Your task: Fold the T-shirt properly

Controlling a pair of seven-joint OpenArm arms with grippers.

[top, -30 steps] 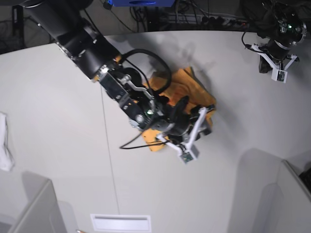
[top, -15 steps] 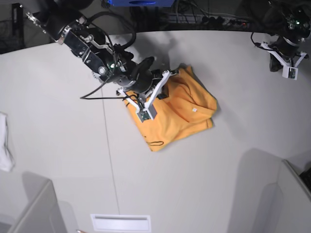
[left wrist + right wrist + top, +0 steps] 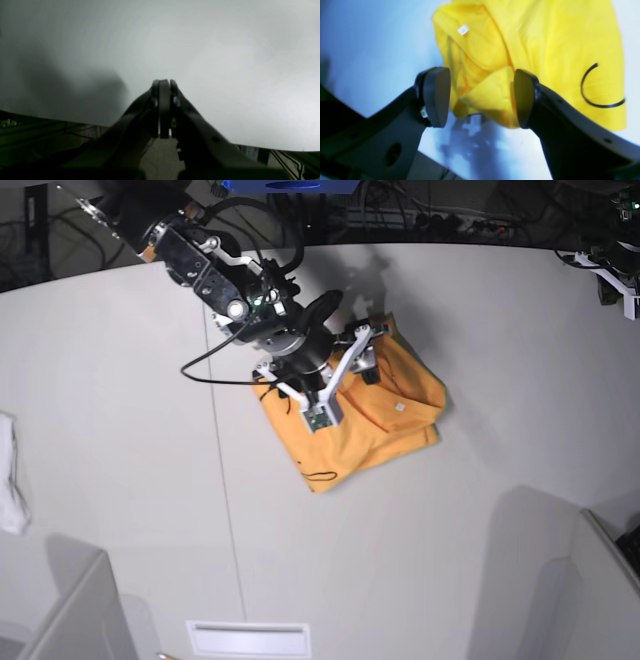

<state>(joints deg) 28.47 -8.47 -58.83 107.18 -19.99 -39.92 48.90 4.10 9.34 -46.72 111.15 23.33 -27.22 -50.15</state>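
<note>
The T-shirt point(image 3: 365, 420) lies folded into a compact orange packet at the middle of the table point(image 3: 480, 360), a small white label point(image 3: 398, 408) on top and a thin black mark point(image 3: 320, 473) near its front corner. My right gripper point(image 3: 362, 363) hovers over the packet's back left part. In the right wrist view this gripper point(image 3: 480, 98) stands open, its pads point(image 3: 437, 97) apart above a raised fold of the T-shirt point(image 3: 545, 50), gripping nothing. My left gripper point(image 3: 618, 280) is far off at the back right corner; the left wrist view shows it point(image 3: 163, 85) shut and empty over bare table.
A small white cloth point(image 3: 12, 475) lies at the table's left edge. Grey partition panels stand at the front left point(image 3: 70, 610) and front right point(image 3: 590, 580). A white slotted plate point(image 3: 248, 638) sits at the front edge. Cables point(image 3: 400, 220) run behind the table.
My right arm has drawn back from the packet's front right edge to its back left part, and its gripper has opened. The left arm has moved farther toward the back right corner.
</note>
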